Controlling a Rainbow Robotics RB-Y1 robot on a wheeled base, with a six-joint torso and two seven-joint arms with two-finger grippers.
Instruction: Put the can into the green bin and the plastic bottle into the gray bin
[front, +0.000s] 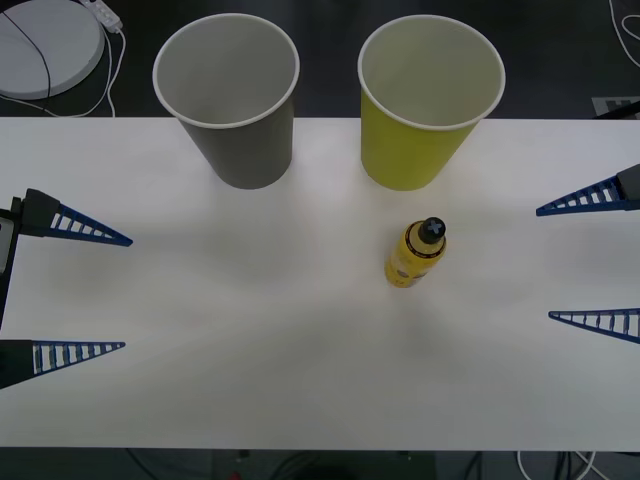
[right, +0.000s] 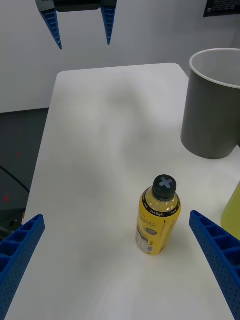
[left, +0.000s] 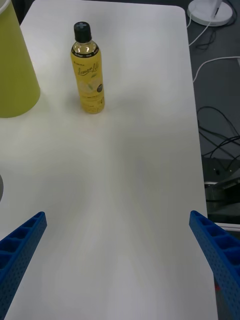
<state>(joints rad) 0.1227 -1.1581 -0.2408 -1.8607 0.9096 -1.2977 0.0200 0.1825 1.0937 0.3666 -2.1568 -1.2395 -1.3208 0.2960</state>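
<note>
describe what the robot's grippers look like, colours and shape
Both the left gripper and the right gripper have two long blue fingers tapering to sharp points, with ladder-like ribs and open slots. The left gripper's base is a black block.

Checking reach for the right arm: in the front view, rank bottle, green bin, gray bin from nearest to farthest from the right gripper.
From the right gripper, open at the table's right edge:
1. plastic bottle, standing right of centre.
2. green bin, at the back, right of centre.
3. gray bin, at the back, left of centre.
</note>
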